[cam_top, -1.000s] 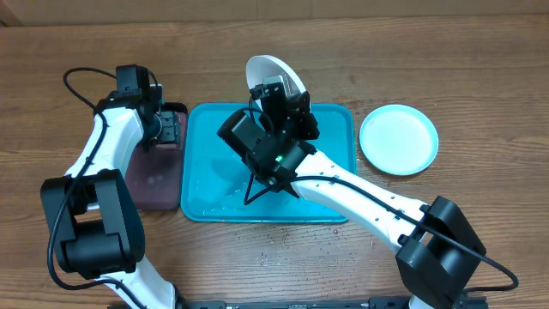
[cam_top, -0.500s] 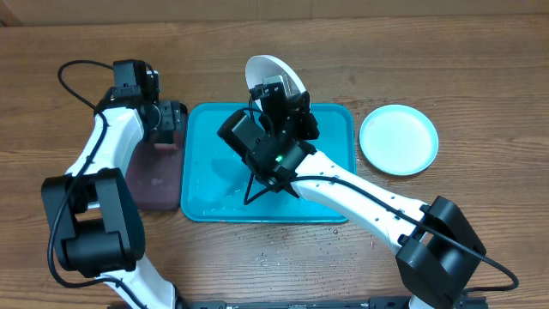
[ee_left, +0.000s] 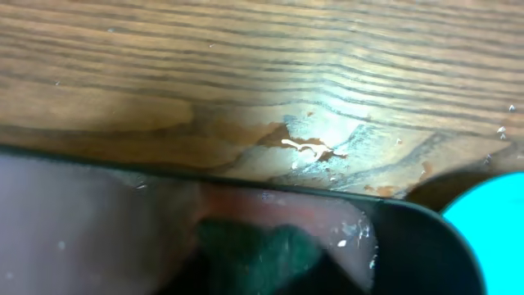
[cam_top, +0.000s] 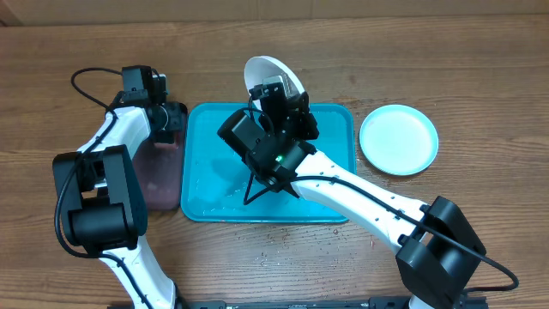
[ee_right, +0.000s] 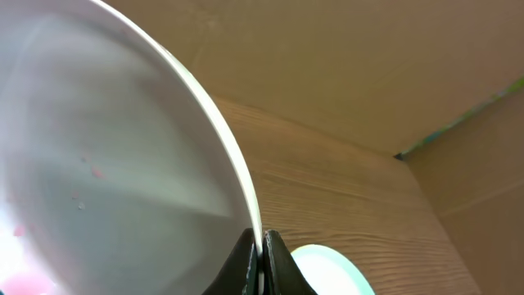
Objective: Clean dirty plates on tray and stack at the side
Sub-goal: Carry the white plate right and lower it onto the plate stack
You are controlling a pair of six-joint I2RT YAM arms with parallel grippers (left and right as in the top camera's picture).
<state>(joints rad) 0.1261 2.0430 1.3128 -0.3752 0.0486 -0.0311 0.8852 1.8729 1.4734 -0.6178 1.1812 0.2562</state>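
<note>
Right wrist: right gripper (ee_right: 262,248) pinching white plate (ee_right: 106,164) rim, cyan plate (ee_right: 329,269) behind gripper; left gripper (cam_top: 168,122) opening: cannot tell.

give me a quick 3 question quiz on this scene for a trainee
1. True or false: the white plate lies flat on the turquoise tray.
2. Where is the light cyan plate? A: on the turquoise tray. B: on the table, right of that tray. C: in the left gripper.
3. Fill in: the left gripper hangs over the far end of the ___ tray.

Key
1. False: the right gripper holds it tilted, pinched by its rim.
2. B
3. black: the black tray with the pinkish inside.
</note>
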